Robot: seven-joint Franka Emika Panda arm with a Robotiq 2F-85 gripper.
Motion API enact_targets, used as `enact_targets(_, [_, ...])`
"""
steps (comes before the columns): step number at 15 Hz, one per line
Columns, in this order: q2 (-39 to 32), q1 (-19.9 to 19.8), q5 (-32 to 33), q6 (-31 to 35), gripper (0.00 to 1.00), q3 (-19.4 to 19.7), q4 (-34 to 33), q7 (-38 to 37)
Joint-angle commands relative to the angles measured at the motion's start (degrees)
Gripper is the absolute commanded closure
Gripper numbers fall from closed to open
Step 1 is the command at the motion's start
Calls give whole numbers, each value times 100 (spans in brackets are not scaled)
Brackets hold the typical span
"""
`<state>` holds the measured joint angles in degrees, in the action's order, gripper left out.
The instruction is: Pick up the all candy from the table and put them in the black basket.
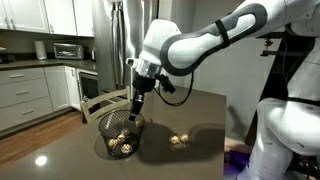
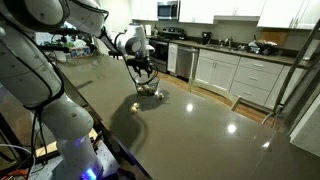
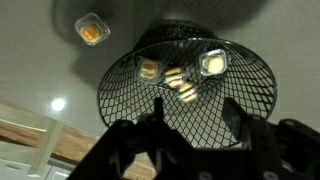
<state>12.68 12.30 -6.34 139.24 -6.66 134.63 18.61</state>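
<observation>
The black basket (image 1: 104, 129) stands on the dark brown table (image 1: 60, 160); it also shows in an exterior view (image 2: 152, 92) and fills the wrist view (image 3: 130, 75). Several candy pieces (image 3: 180, 80) in clear packs lie inside it. More candy (image 1: 180, 140) lies on the table beside the basket, seen as one piece in the wrist view (image 3: 91, 30) and as two in the exterior views (image 2: 137, 105). My gripper (image 3: 197, 115) hangs just above the basket's rim, open and empty, in both exterior views (image 1: 137, 108) (image 2: 145, 72).
The table's straight edge runs by the robot's base. White kitchen cabinets (image 1: 25, 95), a steel fridge (image 1: 110, 40) and a counter (image 2: 250, 60) stand beyond the table. The robot's white base (image 1: 285, 140) is at the table's side.
</observation>
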Motion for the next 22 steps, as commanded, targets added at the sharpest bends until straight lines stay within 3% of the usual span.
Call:
enact_targets(1, [224,-16,129,-132,7,10,82,76])
enact_targets(4, [313,-53,272,-303,0,1,76,-6])
enact_targets(22, [407,-624,1194,-1891,0,167,-29,-845])
